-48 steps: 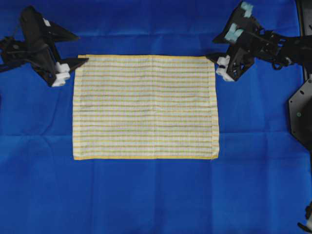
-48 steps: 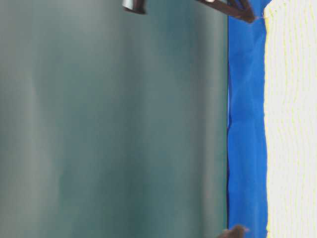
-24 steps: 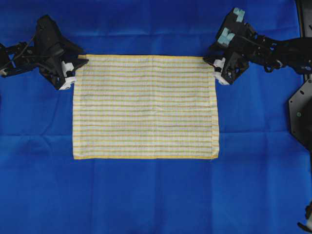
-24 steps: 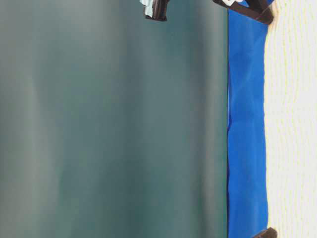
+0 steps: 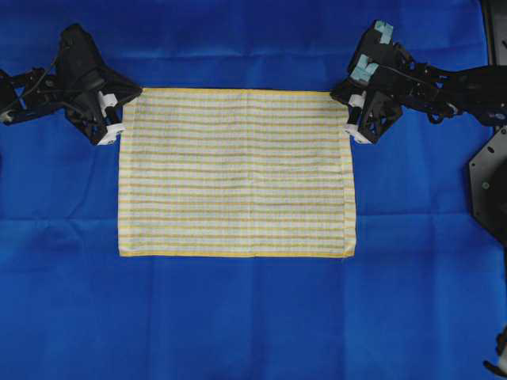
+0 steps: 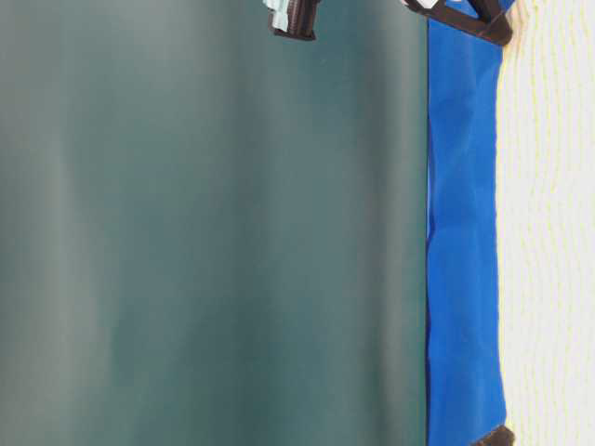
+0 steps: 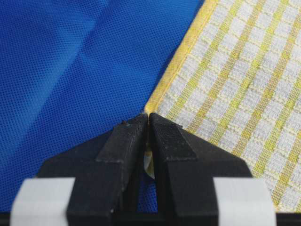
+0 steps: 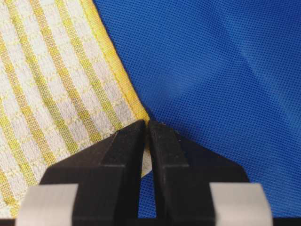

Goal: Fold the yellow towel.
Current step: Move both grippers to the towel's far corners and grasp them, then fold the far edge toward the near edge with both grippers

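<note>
Pincers (image 7: 146, 117) (image 8: 146, 123) clamped on yellow towel (image 5: 236, 172) top corners.

Bright, even light falls from above; shadows stay faint around the yellow towel (image 5: 236, 172). Wrist views are sharp, while the table-level view is blurry and turned sideways.

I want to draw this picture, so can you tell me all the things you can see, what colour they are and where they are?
yellow towel: one, white with yellow stripes and yellow hems, lying flat in the middle.
blue cloth: one, plain blue, spread under the towel, covering the table.
left end effector: one, black with white pads, shut on the towel's top left corner.
right end effector: one, black with white pads, shut on the towel's top right corner.
</note>
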Tool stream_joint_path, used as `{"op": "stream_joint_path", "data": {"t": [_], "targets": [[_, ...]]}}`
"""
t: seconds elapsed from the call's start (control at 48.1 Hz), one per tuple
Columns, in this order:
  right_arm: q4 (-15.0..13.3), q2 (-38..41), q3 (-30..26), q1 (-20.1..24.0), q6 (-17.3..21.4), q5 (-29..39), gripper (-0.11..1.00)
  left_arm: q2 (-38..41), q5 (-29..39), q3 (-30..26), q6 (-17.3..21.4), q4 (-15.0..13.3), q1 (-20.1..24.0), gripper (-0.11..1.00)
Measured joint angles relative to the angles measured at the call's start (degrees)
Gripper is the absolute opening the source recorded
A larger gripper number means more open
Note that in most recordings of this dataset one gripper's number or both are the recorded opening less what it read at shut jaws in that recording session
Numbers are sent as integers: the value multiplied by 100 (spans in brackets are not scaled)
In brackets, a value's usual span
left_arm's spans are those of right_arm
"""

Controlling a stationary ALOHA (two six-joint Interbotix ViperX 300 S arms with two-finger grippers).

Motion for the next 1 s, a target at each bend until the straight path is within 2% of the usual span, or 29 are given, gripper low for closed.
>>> {"op": "stream_joint_path", "data": {"t": [0.146, 0.374, 0.582, 0.811, 0.998], "targets": [[-9, -176, 18, 0, 0, 35, 4, -211, 290, -26, 9, 0, 0, 2], [0, -756, 26, -18, -9, 378, 4, -1187, 1081, -97, 53, -9, 0, 2], [0, -888, 70, -9, -9, 466, 4, -1591, 1230, 0, 18, -9, 0, 2], [0, -940, 88, 9, -9, 483, 4, -1661, 1257, 97, -44, -44, -360, 2], [18, -1178, 237, 352, 79, 492, 4, -1784, 1248, 272, -413, -62, -773, 2]]}}
